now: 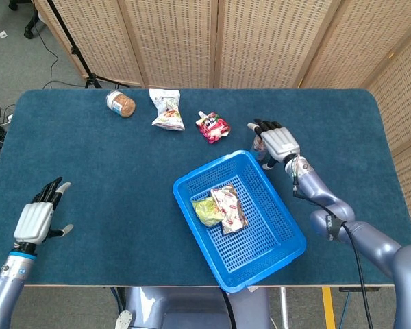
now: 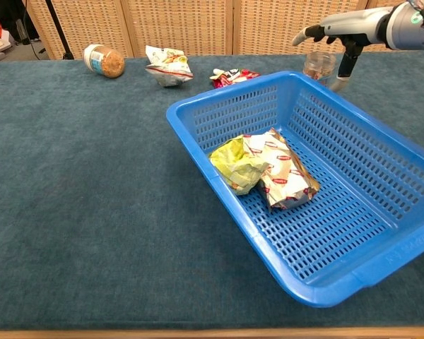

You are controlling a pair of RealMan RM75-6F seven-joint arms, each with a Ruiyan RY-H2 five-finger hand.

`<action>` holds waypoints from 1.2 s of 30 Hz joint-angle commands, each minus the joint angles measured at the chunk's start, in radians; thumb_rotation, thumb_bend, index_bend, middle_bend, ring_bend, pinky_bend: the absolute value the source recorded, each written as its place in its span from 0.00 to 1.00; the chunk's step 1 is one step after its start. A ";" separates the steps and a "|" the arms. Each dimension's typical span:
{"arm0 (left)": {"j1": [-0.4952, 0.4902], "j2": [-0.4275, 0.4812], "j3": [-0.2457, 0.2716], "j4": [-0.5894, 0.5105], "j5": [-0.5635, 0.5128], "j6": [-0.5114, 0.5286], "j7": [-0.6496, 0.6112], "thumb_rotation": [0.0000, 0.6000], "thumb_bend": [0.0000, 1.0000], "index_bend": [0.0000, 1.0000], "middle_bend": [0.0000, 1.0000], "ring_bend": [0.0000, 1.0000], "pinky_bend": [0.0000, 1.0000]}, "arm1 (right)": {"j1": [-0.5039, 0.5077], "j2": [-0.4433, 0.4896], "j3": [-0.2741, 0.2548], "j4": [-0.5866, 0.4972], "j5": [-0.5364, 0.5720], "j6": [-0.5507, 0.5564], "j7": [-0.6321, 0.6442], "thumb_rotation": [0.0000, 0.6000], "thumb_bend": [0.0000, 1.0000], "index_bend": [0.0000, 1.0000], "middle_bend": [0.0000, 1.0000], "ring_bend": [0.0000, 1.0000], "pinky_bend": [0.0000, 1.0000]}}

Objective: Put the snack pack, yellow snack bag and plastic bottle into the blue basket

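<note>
Two of the three items, the yellow snack bag (image 1: pixel 207 212) and the snack pack (image 1: pixel 229 207), already lie side by side in the blue basket (image 1: pixel 281 248), which sits on the counter (image 1: pixel 96 178) just nearer the robot than the right robot hand (image 1: pixel 274 142). That right robot hand hangs with fingers spread over the plastic bottle (image 2: pixel 319 66), which stands upright on the counter just outside the basket's far corner; from the chest view the palm is above the cap and the thumb reaches down beside the bottle, but whether any finger touches it cannot be told, and nothing is held. The left robot hand (image 1: pixel 35 218) hovers well apart at the near left edge of the counter, fingers apart and empty. The likely trouble lies in the closing: the bottle is small and smooth, standing hard by the basket wall, so a finger could nudge it over and send it rolling, or catch the basket rim and drag the basket with it. Beyond the right robot hand and to its left lie a red pouch (image 1: pixel 213 127), a white snack bag (image 1: pixel 166 110) and a jar (image 1: pixel 120 103) on its side, none of them called for. The counter wears a dark teal, carpet-like cloth; behind it stand woven cane screens (image 1: pixel 260 41), with a black stand leg (image 1: pixel 72 44) and grey floor at far left.
</note>
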 commanded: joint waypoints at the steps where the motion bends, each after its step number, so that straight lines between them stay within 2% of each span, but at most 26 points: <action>1: -0.002 -0.003 0.000 0.005 -0.004 -0.008 -0.001 1.00 0.17 0.12 0.00 0.05 0.21 | 0.020 -0.023 -0.009 0.040 -0.017 -0.015 0.028 1.00 0.10 0.08 0.00 0.00 0.09; 13: -0.006 -0.007 0.011 0.004 0.008 -0.022 0.001 1.00 0.17 0.13 0.00 0.05 0.21 | 0.056 -0.072 -0.042 0.199 -0.068 -0.057 0.125 1.00 0.10 0.09 0.00 0.00 0.10; 23: -0.005 -0.008 0.014 -0.003 0.015 -0.021 0.009 1.00 0.17 0.13 0.00 0.05 0.21 | 0.062 -0.092 -0.066 0.248 -0.108 -0.054 0.198 1.00 0.10 0.13 0.00 0.00 0.13; 28: -0.005 -0.006 0.016 -0.006 0.020 -0.019 0.006 1.00 0.17 0.13 0.00 0.05 0.21 | 0.066 -0.107 -0.077 0.260 -0.126 -0.043 0.222 1.00 0.10 0.19 0.01 0.00 0.20; 31: -0.005 -0.005 0.017 -0.006 0.021 -0.020 0.003 1.00 0.17 0.13 0.00 0.05 0.21 | 0.068 -0.114 -0.081 0.273 -0.129 -0.043 0.232 1.00 0.11 0.27 0.06 0.02 0.25; 34: -0.006 -0.005 0.018 -0.006 0.023 -0.021 0.000 1.00 0.17 0.13 0.00 0.05 0.21 | 0.069 -0.119 -0.085 0.283 -0.133 -0.038 0.239 1.00 0.13 0.36 0.14 0.09 0.30; 36: -0.006 -0.005 0.018 -0.007 0.025 -0.021 -0.001 1.00 0.17 0.13 0.00 0.05 0.21 | 0.070 -0.121 -0.088 0.291 -0.136 -0.035 0.240 1.00 0.13 0.39 0.16 0.11 0.31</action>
